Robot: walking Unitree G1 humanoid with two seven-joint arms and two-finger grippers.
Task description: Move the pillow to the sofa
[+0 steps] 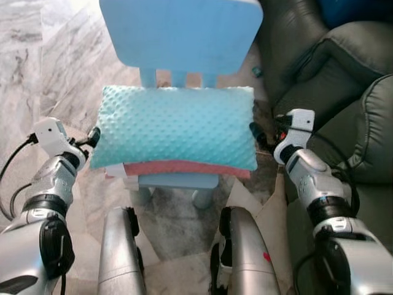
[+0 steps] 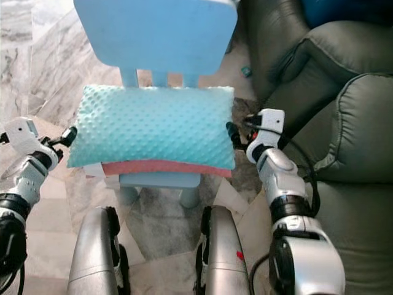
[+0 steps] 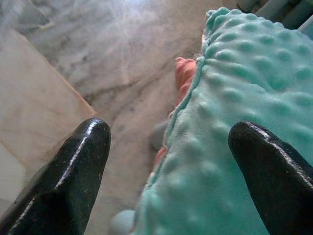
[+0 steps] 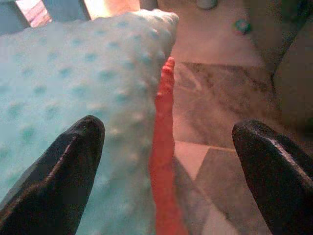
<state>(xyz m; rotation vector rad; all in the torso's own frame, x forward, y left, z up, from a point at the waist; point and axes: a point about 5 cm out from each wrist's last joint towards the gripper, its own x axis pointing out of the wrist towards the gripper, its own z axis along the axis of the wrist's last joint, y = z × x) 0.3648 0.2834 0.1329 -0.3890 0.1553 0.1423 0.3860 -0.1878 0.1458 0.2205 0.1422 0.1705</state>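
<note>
A teal dotted pillow (image 1: 175, 126) with a coral-red underside lies on the seat of a small light-blue chair (image 1: 181, 34). My left gripper (image 1: 92, 138) is at the pillow's left end, open, with one finger over the teal fabric (image 3: 230, 98) and the other finger (image 3: 73, 176) beside it above the floor. At the pillow's right end my right gripper (image 1: 261, 136) stands open, straddling the edge where the coral-red layer (image 4: 164, 161) shows. A dark grey-green leather sofa (image 1: 344, 92) stands to the right.
Marble floor (image 1: 43, 61) spreads to the left and under the chair. The sofa's arm (image 2: 276, 49) stands close to the chair's right side. My two silver legs (image 1: 178, 252) show at the bottom. A small teal object (image 1: 256, 71) lies on the floor by the sofa.
</note>
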